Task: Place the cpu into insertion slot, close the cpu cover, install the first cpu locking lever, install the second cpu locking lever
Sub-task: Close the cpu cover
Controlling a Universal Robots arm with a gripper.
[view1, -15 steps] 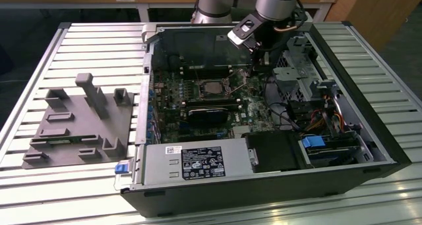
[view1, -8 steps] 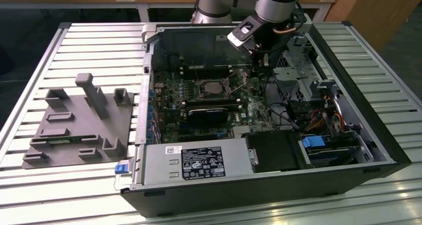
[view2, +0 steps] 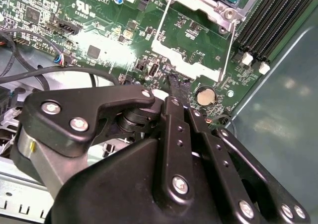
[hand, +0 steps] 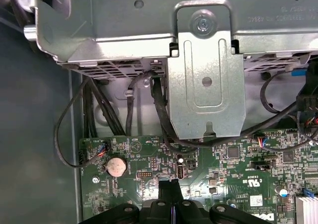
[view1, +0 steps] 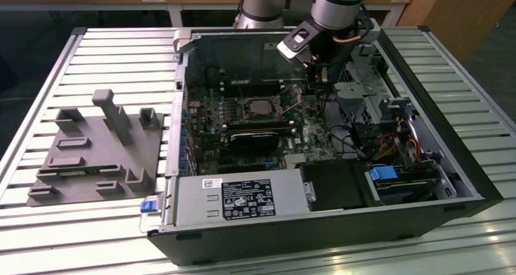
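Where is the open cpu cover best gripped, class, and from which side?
Probably the free end bar of the cover, farthest from the slot. This thin frame looks hinged there, so come from the opposite side, pinching across that bar.

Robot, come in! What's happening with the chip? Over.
Gripper shut, tip at the open cover's edge. Chip sitting in its socket, cover not down yet. Wire lever beside the cover. Over.

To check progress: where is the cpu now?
In the exterior view, the cpu lies in the slot, to the exterior view's left of the gripper.
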